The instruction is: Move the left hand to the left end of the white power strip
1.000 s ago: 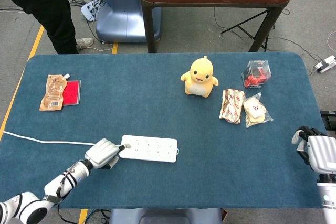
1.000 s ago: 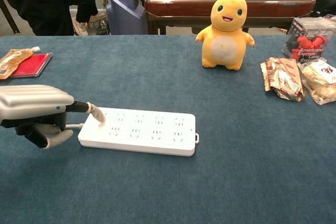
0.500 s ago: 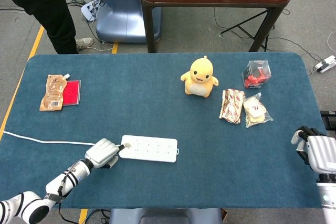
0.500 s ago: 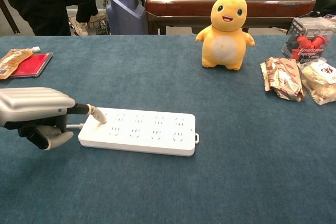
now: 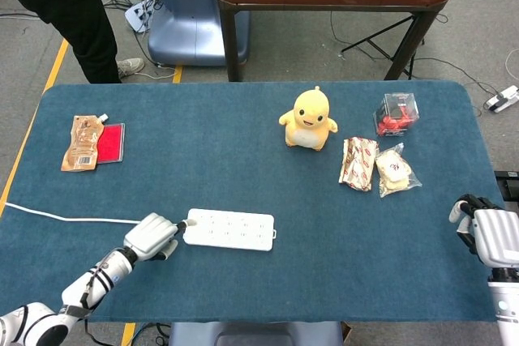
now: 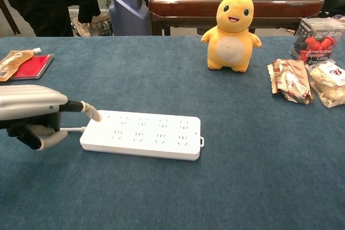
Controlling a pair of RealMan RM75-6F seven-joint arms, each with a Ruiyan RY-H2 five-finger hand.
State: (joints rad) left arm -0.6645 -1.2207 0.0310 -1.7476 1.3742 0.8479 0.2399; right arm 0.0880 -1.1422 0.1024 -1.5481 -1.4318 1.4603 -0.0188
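Note:
The white power strip [image 5: 229, 229] [image 6: 141, 133] lies flat near the table's front edge, its white cable [image 5: 65, 217] running off to the left. My left hand [image 5: 151, 236] [image 6: 29, 112] is at the strip's left end. One outstretched fingertip [image 6: 93, 114] touches that end's top corner, and the other fingers are curled under the palm, holding nothing. My right hand [image 5: 489, 234] hangs at the table's right edge, far from the strip, with bent fingers and nothing in it; it appears only in the head view.
A yellow plush toy [image 5: 308, 119] [image 6: 233, 26] stands at the back middle. Snack packets [image 5: 359, 163] [image 6: 291, 79] and a red boxed item [image 5: 396, 113] lie to the right. A pouch on a red card [image 5: 83, 143] sits far left. A person [image 5: 69, 14] stands beyond the table.
My left hand has drawn back slightly to the left; its fingertip slid from the strip's top surface to the left end corner. The right hand has not moved.

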